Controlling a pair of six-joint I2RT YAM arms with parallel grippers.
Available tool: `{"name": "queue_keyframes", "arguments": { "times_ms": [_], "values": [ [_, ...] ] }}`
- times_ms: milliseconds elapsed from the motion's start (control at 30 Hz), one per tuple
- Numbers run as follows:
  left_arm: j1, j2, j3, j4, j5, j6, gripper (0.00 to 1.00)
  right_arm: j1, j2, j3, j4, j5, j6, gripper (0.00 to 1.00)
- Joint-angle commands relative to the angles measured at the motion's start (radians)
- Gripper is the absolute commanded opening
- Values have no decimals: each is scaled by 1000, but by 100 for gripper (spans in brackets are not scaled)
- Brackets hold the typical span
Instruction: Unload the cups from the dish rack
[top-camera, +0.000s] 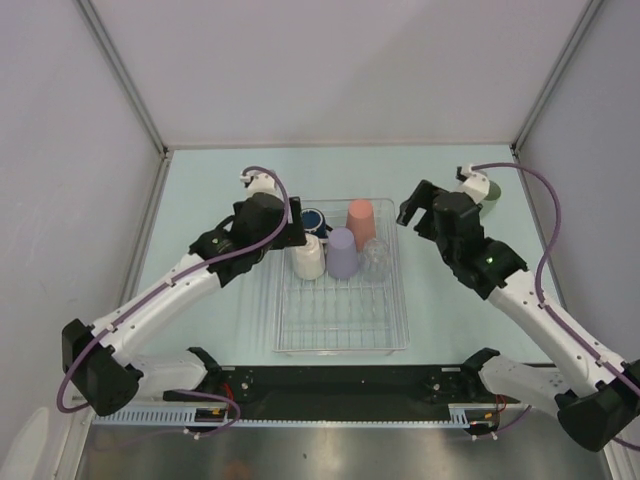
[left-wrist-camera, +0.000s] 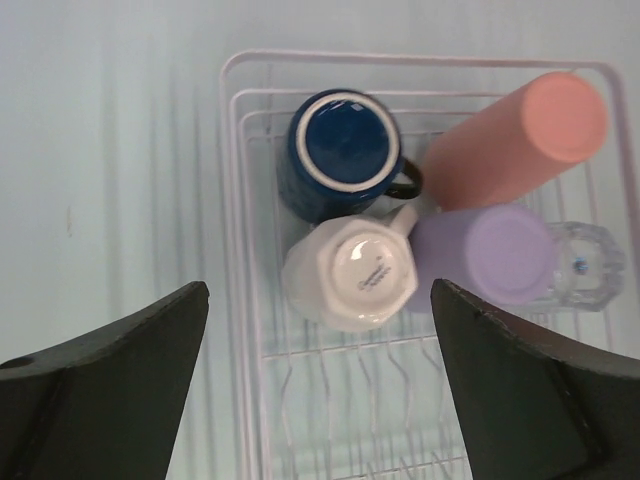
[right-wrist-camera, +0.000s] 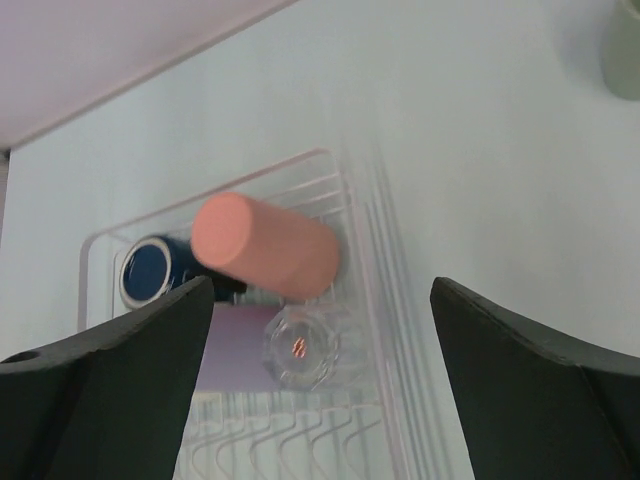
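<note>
The clear dish rack (top-camera: 340, 322) lies at mid table. In its far end stand, upside down, a dark blue mug (top-camera: 315, 218), a salmon tumbler (top-camera: 360, 222), a lavender tumbler (top-camera: 342, 252), a cream-white mug (top-camera: 309, 258) and a clear glass (top-camera: 376, 258). A sage green tumbler (top-camera: 487, 192) stands on the table to the right, outside the rack. My left gripper (top-camera: 296, 232) is open and empty above the rack's far left corner, over the cream-white mug (left-wrist-camera: 350, 270). My right gripper (top-camera: 414, 214) is open and empty, above the table just right of the rack, facing the glass (right-wrist-camera: 302, 346).
The rack's near half (left-wrist-camera: 350, 420) holds only bare wire grid. Grey walls close in the table at the back and both sides. The arm bases and a black rail (top-camera: 340, 385) line the near edge.
</note>
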Motion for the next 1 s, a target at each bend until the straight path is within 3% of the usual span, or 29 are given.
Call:
{"name": "queue_keyframes", "arguments": {
  "times_ms": [0, 200, 467, 967],
  "values": [
    [-70, 49, 97, 72, 54, 88, 98, 160, -40, 29, 4, 170, -59, 97],
    [-168, 175, 155, 115, -7, 131, 96, 197, -114, -61, 12, 177, -54, 98],
    [-168, 345, 255, 98, 26, 130, 100, 196, -112, -72, -10, 212, -54, 98],
    [-181, 441, 287, 98, 105, 91, 100, 171, -78, -86, 16, 168, -76, 98]
  ]
}}
